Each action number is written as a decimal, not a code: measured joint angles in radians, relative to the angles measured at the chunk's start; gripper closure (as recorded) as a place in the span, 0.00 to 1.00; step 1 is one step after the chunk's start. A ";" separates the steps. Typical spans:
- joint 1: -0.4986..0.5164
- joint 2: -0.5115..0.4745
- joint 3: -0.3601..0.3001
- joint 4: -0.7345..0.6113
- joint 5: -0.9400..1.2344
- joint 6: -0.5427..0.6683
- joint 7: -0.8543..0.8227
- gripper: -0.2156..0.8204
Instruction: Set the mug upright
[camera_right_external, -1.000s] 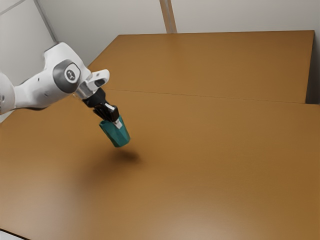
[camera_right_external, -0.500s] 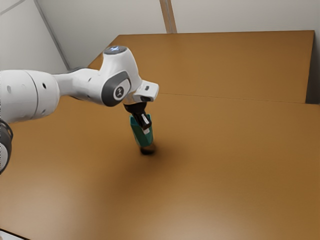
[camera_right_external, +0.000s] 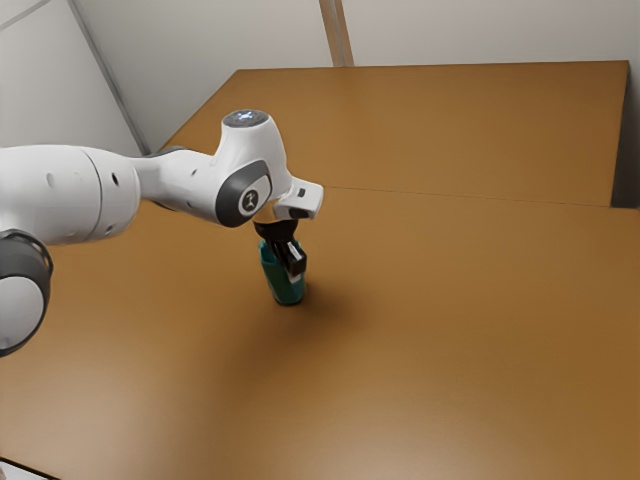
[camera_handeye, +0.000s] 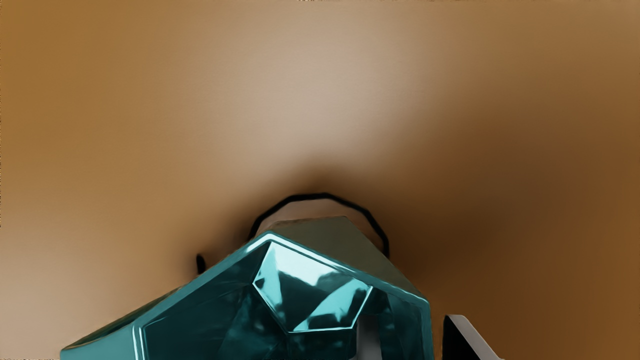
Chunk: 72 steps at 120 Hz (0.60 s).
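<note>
Teal mug (camera_right_external: 274, 279), mouth up, axis nearly vertical

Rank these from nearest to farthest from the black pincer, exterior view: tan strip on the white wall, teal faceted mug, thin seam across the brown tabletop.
1. Teal mug: right at the pincer, one finger inside it.
2. Thin seam: beyond the mug, across the tabletop.
3. Tan strip: farthest, past the tabletop's far edge.

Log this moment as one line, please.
gripper: open | fingers: one inside mug, one outside | mug: mouth up, any lean unclear | seating on table: unclear
</note>
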 joint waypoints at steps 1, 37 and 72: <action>0.000 -0.001 0.000 0.000 0.000 0.000 -0.001 0.73; -0.007 -0.095 0.018 0.004 0.007 -0.032 -0.022 0.34; 0.080 -0.177 0.000 0.232 0.031 -0.247 -0.074 0.24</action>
